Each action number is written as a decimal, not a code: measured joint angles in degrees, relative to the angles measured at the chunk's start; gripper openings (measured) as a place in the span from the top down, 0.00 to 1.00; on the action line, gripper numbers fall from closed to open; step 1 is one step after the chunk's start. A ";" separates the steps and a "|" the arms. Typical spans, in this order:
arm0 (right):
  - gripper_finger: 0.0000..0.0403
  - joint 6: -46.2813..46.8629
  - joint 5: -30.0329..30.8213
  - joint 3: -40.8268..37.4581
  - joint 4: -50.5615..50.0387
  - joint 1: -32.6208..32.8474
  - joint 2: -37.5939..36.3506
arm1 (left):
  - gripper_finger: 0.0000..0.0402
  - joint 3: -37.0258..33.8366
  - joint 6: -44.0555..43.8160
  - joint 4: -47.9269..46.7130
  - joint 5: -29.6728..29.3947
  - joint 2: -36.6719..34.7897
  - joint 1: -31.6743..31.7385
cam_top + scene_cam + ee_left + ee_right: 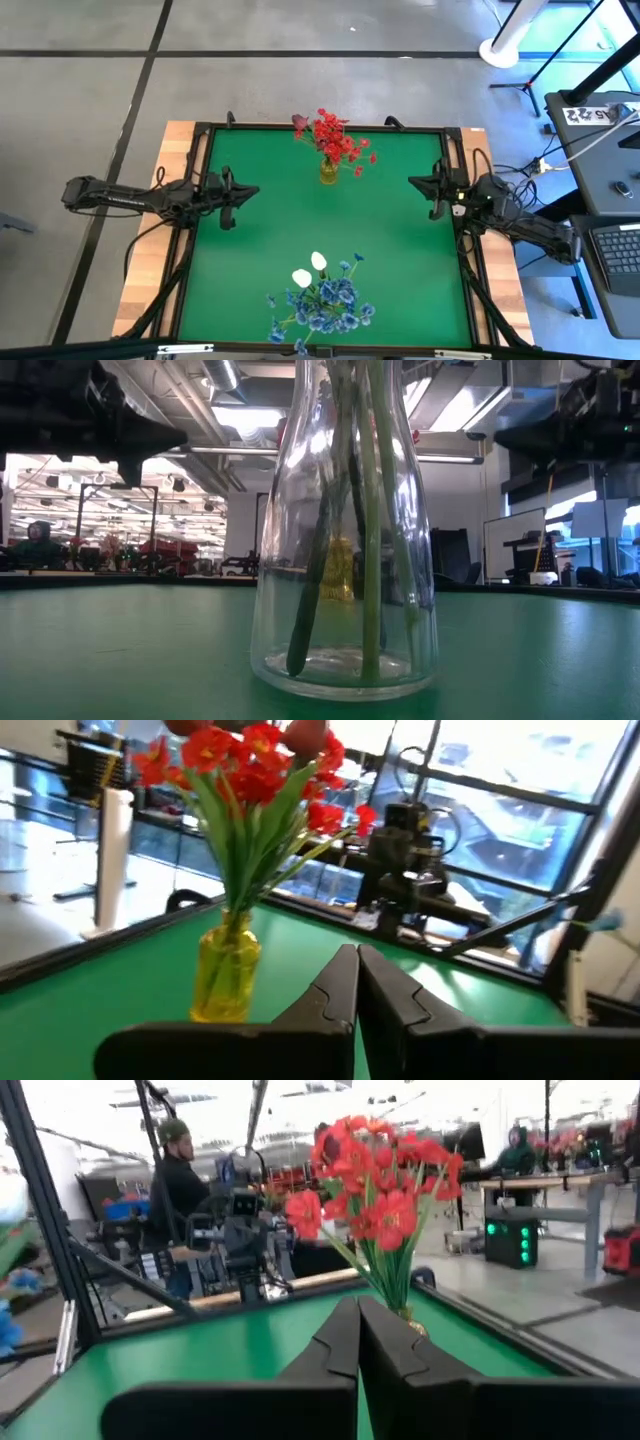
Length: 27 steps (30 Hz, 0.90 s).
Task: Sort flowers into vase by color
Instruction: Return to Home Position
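Note:
Red flowers and a dark pink-red rosebud (335,140) stand with their stems in a small yellow vase (328,172) at the table's far middle; they also show in the left wrist view (250,780) and the right wrist view (375,1180). Blue flowers and two white buds (318,295) stand in a clear glass vase (345,560) at the near middle, stem ends on its bottom. My left gripper (250,190) is shut and empty at the table's left edge (357,970). My right gripper (415,181) is shut and empty at the right edge (357,1325).
The green mat (400,260) lies inside a black frame (190,200). A desk with a laptop (620,250) stands beyond the table's right side. People (180,1190) show in the room behind.

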 joint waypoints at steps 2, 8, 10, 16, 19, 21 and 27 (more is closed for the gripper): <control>1.00 0.19 -0.03 -0.93 1.82 0.02 -0.07 | 1.00 0.00 -0.32 -0.49 0.98 -0.54 -0.29; 1.00 2.36 -0.02 -3.71 3.92 0.04 -0.10 | 1.00 0.00 1.37 -1.14 1.74 -0.75 -0.57; 1.00 2.25 -0.06 -3.73 2.95 0.02 0.04 | 1.00 0.00 1.43 -2.04 1.85 -0.74 -0.57; 1.00 -0.53 -1.22 -3.82 2.40 0.02 0.00 | 1.00 0.02 0.98 -6.18 2.95 -0.72 -0.52; 1.00 -1.63 -0.45 -3.84 1.49 0.02 -0.04 | 1.00 0.02 0.23 -6.30 3.60 -0.72 -0.48; 1.00 -1.93 -0.27 -3.87 1.45 0.02 -0.03 | 1.00 0.02 0.07 -6.52 4.82 -0.72 -0.48; 1.00 -1.95 -0.09 -3.91 -0.44 0.02 -0.04 | 1.00 0.04 -1.80 -10.68 5.23 -0.72 -0.49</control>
